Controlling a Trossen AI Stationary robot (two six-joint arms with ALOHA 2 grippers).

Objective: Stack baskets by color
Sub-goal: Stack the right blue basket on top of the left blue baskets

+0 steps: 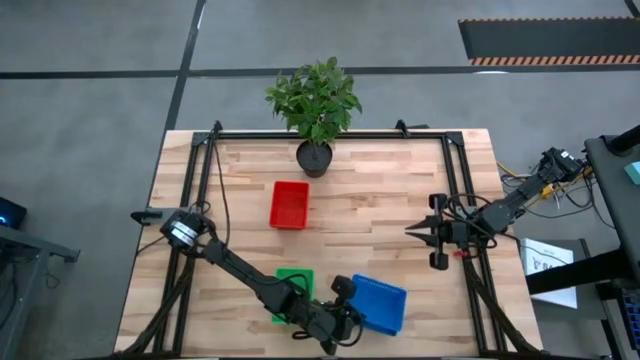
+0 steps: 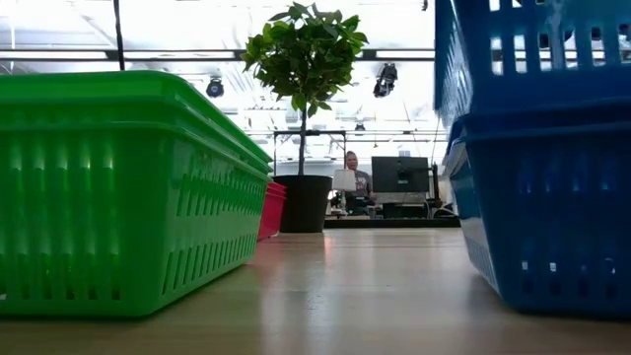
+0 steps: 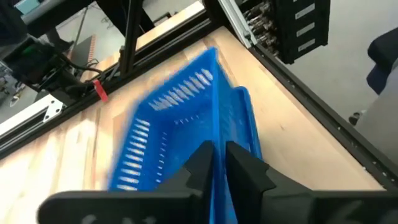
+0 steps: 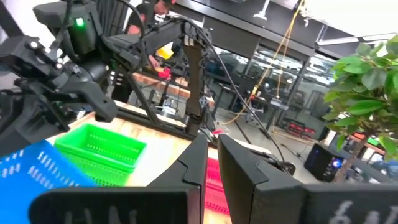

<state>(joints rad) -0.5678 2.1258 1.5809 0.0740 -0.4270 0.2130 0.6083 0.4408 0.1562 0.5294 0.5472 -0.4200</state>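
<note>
A blue basket sits tilted at the table's near edge, right of centre. In the low view it is the upper one, above another blue basket that stands on the table. My left gripper reaches it from the left and is shut on its wall. A green basket stands just left of the blue ones. A red basket rests mid-table. My right gripper hovers shut over the table's right part, holding nothing. My left gripper holds the upper blue basket by one side wall, at the end nearest the green basket. One finger is outside the wall and the other inside. The fingers come from the table's left, slanting down, along the wall. The basket sits tilted over the lower blue basket.
A black pot with a leafy plant stands at the far edge, behind the red basket. A black metal frame runs along the table's sides. Bare wood lies between the red basket and my right arm.
</note>
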